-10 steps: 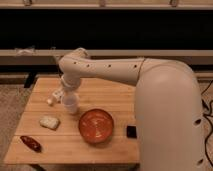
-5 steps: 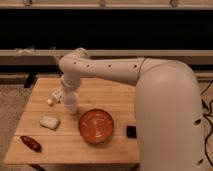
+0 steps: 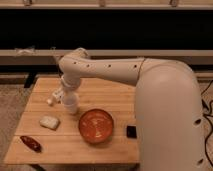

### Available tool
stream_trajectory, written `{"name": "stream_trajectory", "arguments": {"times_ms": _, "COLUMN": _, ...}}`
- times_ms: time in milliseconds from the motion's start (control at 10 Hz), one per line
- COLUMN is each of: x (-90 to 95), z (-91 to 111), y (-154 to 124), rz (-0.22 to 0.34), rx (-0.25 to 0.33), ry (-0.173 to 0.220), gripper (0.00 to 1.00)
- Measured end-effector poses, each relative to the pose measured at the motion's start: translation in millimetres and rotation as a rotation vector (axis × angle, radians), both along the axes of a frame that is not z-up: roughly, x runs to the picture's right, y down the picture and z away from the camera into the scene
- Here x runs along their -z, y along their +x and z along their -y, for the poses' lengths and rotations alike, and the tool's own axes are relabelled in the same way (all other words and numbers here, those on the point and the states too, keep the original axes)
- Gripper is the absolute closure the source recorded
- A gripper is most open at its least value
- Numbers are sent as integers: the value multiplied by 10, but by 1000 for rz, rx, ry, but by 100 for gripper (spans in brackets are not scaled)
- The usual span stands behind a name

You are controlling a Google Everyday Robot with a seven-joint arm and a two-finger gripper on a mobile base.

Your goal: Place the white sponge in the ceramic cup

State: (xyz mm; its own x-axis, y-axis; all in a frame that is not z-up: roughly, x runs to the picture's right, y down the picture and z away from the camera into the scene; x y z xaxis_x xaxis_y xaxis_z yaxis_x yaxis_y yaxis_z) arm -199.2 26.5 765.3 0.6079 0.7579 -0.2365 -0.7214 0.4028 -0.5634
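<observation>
Sponge [image 3: 49, 122] near the worktop's [image 3: 65, 145] left edge looks light and squishy, so I'd pinch its long sides. My gripper [image 3: 69, 103] hovers just behind it, can't tell if it's open or closed.

The white sponge [image 3: 49, 122] lies flat, apart from the nearby hand [image 3: 70, 104].

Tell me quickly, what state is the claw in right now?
The claw: over the left of the table, beyond the white sponge; open or closed cannot be told. It is not holding the white sponge, which lies on the table.
</observation>
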Motion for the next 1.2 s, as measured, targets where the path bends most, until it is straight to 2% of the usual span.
{"name": "stream_trajectory", "arguments": {"times_ms": 200, "x": 8, "z": -6, "y": -82, "rz": 12, "rx": 22, "ry": -6, "gripper": 97}}
{"name": "stream_trajectory", "arguments": {"times_ms": 600, "x": 101, "z": -4, "y": -671, "rz": 93, "rx": 129, "ry": 5, "gripper": 97}}
{"name": "stream_trajectory", "arguments": {"times_ms": 800, "x": 181, "z": -59, "y": -1009, "rz": 160, "rx": 197, "ry": 14, "gripper": 97}}
{"name": "stream_trajectory", "arguments": {"times_ms": 1200, "x": 257, "z": -320, "y": -1306, "rz": 211, "rx": 302, "ry": -6, "gripper": 100}}
